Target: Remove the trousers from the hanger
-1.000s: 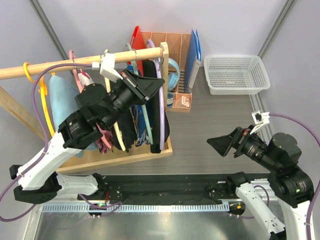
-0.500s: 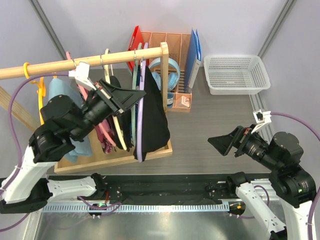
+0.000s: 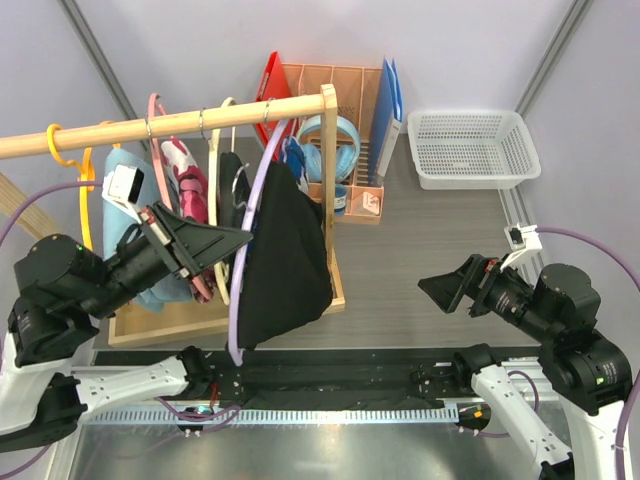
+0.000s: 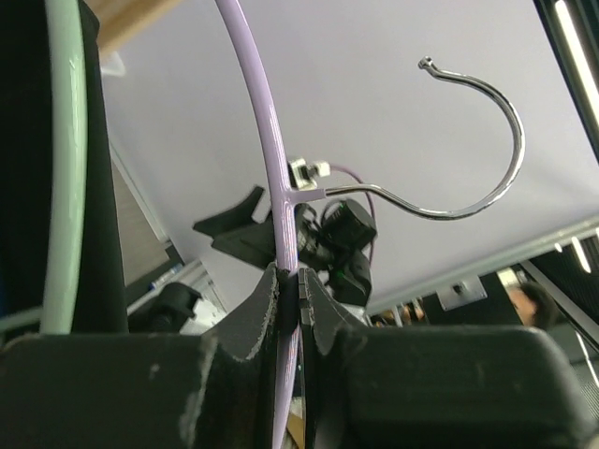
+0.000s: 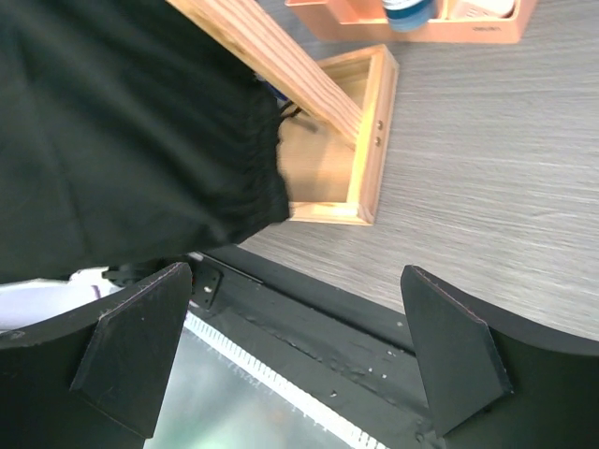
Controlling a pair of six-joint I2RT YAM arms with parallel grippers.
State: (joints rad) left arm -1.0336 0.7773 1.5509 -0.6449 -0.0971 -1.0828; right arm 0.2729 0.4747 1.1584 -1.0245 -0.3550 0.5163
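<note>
Left gripper (image 3: pixel 228 240) is clamped shut on the lilac hanger (image 4: pixel 281 201), pinching the thin bar just below the metal hook (image 4: pixel 517 145). The hook looks clear of the wooden rod (image 3: pixel 100 135), but the top view is cluttered there, so I'm not certain. Black trousers (image 3: pixel 290 250) are draped on that hanger, tilted out in front of the rack (image 5: pixel 370 140), just right of the left claw. Right gripper (image 3: pixel 447 290) is wide open and holds nothing, well apart over the table (image 3: pixel 420 230).
</note>
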